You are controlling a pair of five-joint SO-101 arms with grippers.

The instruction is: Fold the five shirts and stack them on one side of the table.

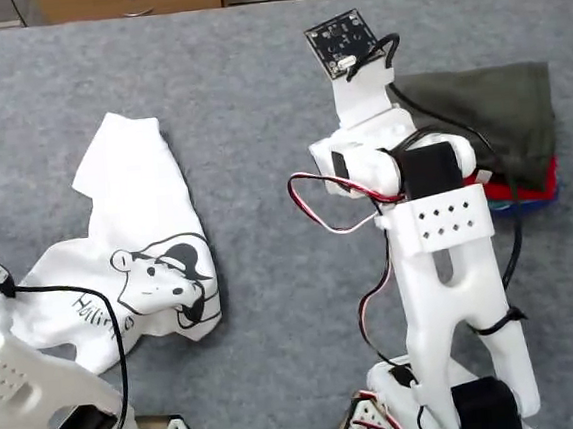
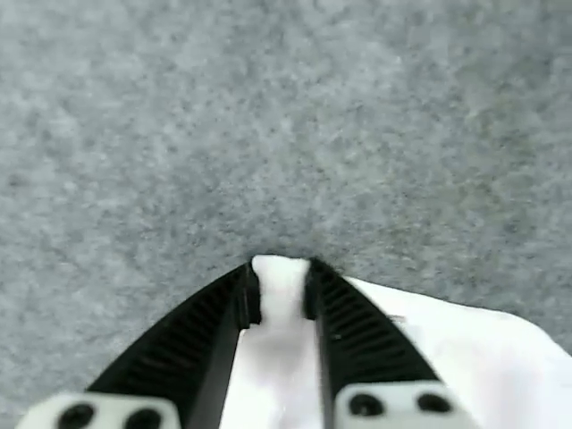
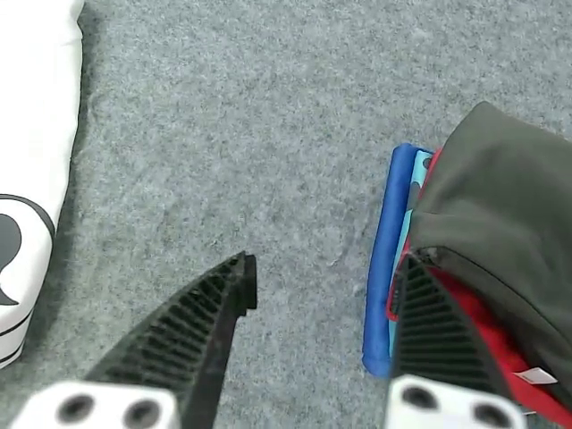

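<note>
A white shirt point(image 1: 139, 247) with a cartoon print lies unfolded and rumpled on the grey table point(image 1: 246, 98). It is well apart from the stack point(image 1: 500, 126) of folded shirts, which has dark green on top and red and blue beneath. The shirt's long axis runs across the line to the stack, not along it. The left gripper point(image 2: 280, 268) is clamped on a bit of the shirt's white edge, on the side away from the stack. The right gripper point(image 3: 326, 277) is spread wide and empty just beside the stack, with one finger at its edge. Bare table lies between the stack and the shirt, and nothing blocks the way. The left arm looks better placed to work the shirt.
</note>
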